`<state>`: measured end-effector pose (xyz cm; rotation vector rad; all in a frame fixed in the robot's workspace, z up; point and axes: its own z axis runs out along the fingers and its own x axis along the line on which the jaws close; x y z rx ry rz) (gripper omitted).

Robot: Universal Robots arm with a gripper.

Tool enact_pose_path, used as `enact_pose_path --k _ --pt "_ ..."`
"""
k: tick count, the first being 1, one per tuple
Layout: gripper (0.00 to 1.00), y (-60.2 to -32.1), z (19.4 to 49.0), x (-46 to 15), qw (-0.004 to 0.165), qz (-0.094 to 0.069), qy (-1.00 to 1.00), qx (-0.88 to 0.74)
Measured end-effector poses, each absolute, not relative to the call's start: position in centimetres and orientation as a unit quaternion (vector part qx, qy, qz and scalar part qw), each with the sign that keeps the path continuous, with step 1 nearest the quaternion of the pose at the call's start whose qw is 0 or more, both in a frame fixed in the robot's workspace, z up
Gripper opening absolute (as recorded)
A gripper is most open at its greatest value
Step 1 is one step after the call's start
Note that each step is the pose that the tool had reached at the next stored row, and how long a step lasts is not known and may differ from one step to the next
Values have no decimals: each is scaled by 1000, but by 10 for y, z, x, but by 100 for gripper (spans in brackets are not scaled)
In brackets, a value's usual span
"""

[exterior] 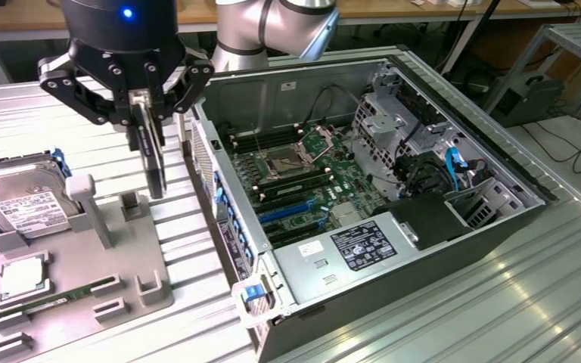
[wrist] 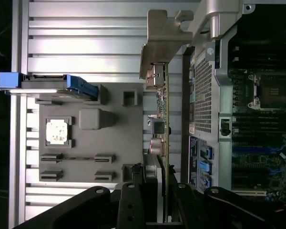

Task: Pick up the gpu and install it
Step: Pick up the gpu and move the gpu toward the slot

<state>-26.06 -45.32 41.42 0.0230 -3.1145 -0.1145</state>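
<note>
Exterior view: gripper point(exterior: 144, 106) is clamped on the top edge of the gpu point(exterior: 153, 162). The card hangs edge-on and upright, lifted clear of the gray holder point(exterior: 69, 291), over the holder's edge that faces the pc case point(exterior: 452, 253). The hard drive point(exterior: 18, 208) leans in the holder's far corner, on the exterior view's left. A cpu point(exterior: 23, 276) and a ram stick point(exterior: 54, 300) lie nearer the front edge. The case lies open on the slatted table point(exterior: 532, 302), mobo point(exterior: 311, 174) facing up.

Wrist view: looking down along the card. The gpu point(wrist: 165, 124) shows as a thin green edge between the holder point(wrist: 90, 157) and the case wall point(wrist: 202, 86), w/ its silver bracket point(wrist: 159, 43) at the end away from the gripper point(wrist: 155, 205). The fingers point(wrist: 131, 202) close on the card from both sides. The hard drive point(wrist: 47, 83) and cpu point(wrist: 56, 131) sit in the holder.
</note>
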Motion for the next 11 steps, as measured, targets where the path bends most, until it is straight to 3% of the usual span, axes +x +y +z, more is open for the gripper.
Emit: enact_pose_path --k 11 --pt "28 -453 418 -253 13 -37 -999 7"
